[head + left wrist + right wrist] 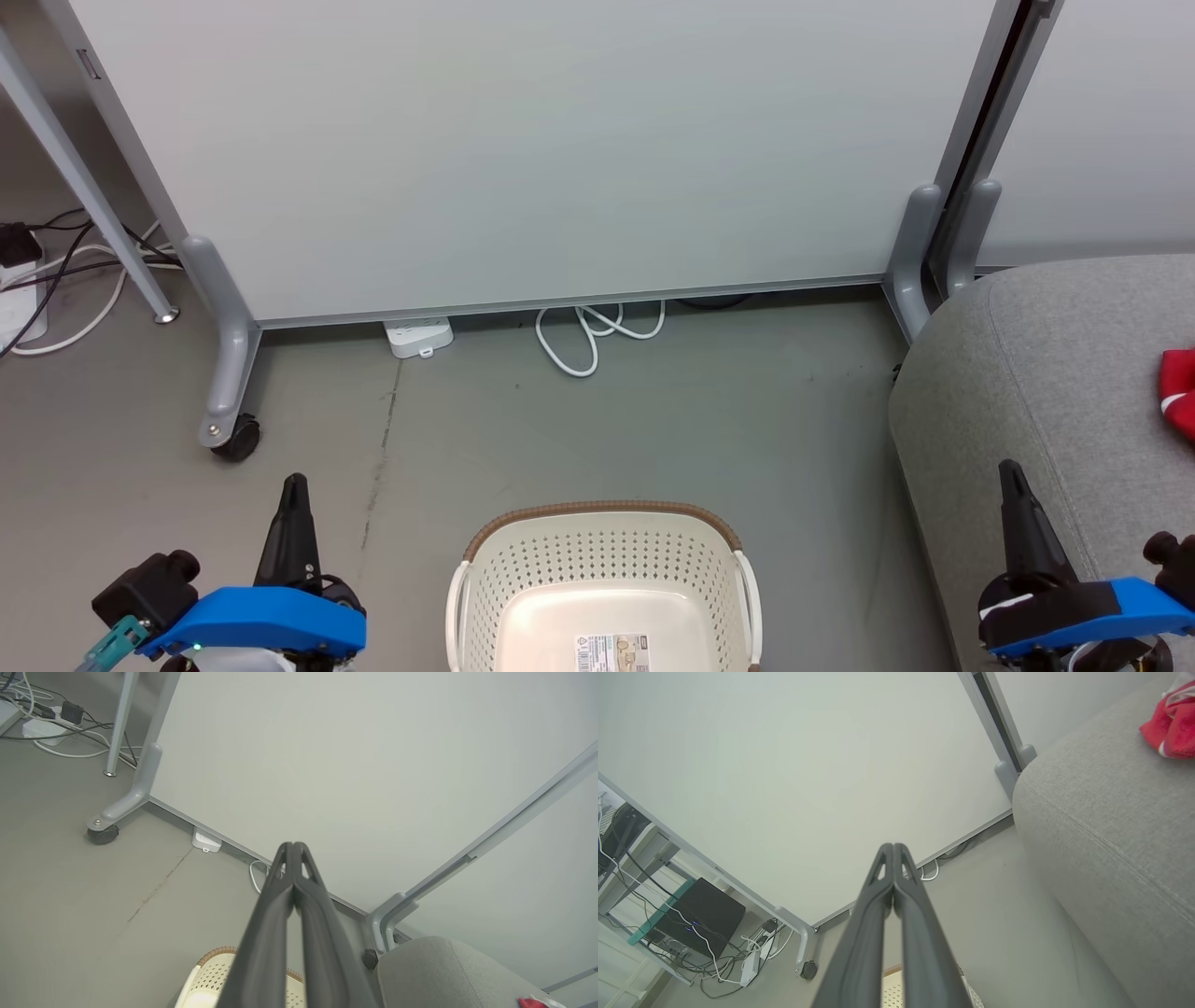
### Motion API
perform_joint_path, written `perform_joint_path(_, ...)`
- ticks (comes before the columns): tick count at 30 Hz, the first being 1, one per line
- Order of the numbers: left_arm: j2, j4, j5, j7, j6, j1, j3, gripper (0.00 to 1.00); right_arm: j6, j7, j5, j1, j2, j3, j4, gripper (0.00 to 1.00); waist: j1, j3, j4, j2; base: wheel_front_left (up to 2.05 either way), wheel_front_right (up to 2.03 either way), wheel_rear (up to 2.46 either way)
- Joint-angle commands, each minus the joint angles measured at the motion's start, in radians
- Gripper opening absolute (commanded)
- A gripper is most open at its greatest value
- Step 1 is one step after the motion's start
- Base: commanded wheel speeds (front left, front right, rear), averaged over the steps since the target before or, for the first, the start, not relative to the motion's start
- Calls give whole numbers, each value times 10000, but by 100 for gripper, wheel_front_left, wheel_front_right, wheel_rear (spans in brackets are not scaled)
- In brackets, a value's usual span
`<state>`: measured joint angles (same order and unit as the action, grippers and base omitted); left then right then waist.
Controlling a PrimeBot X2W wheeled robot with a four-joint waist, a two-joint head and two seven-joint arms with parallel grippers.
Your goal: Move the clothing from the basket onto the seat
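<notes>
Head view: the clothing (1178,394) is a red bundle w/ a bit of white trim at 3 o'clock, lying on top of the seat (1046,373) and cut off by the frame edge. That's where the task wants it, so it looks delivered. The seat takes up the 3–5 o'clock side, its rounded corner pointing toward the middle.

The basket (597,511) sits on the floor at 6 o'clock, near the seat but not touching it, prob. put there so both arms can reach in. Its bottom is bare w/ the label showing (the near part is out of frame, so I can't vouch for that bit). Judging by this, the job is done or close to it.

The left gripper (294,485) at 7 o'clock and the right gripper (1010,471) at 4 o'clock flank the basket. Both have fingers pressed together on nothing and point up, which reads like a rest pose. The right one overlaps the seat's front edge in this view; contact can't be told.

Count:
- Basket: 1.
- Seat: 1.
- Red bundle: 1; no. of garments in it can't be told.
- Grippers: 2.

Behind, at 12 o'clock, 1 power strip (419,336) and 1 looped white cable (597,331) lie under the panel.
</notes>
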<state>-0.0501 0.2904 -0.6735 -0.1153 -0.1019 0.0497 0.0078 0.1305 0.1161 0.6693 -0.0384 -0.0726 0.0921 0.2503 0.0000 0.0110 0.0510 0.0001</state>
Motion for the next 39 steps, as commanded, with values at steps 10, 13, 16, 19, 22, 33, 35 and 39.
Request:
perform_joint_path(10,-7,-221,-1683,403,-81,391,234,0,3,-402,1701,-382,18,62,-141,0,0,-16,-59,-1,0,0,0)
perform_joint_path(13,-7,-237,-2079,501,-95,406,281,0,3,-502,2087,-405,29,70,-138,0,0,-21,-75,-1,0,0,0)
perform_joint_path(16,-7,-249,-2457,599,-109,422,325,0,3,-600,2474,-414,40,78,-136,0,0,-25,-92,-1,0,0,0)
perform_joint_path(19,-7,-263,-2832,692,-119,440,364,0,3,-693,2854,-433,51,88,-132,0,0,-30,-108,-1,0,0,0)
perform_joint_path(22,-7,-277,-3196,779,-129,452,398,0,3,-784,3210,-458,61,95,-130,0,0,-34,-125,-1,0,0,0)
perform_joint_path(33,-6,-315,-4330,1058,-168,490,531,0,3,-1064,4352,-519,91,122,-119,0,0,-49,-180,-1,0,0,0)
perform_joint_path(35,-6,-323,-4653,1145,-174,505,572,0,3,-1145,4683,-530,100,128,-116,0,0,-54,-196,-1,0,0,0)
perform_joint_path(39,-5,-337,-5067,1242,-188,513,620,0,3,-1247,5089,-541,111,137,-113,0,0,-60,-218,-1,0,0,0)
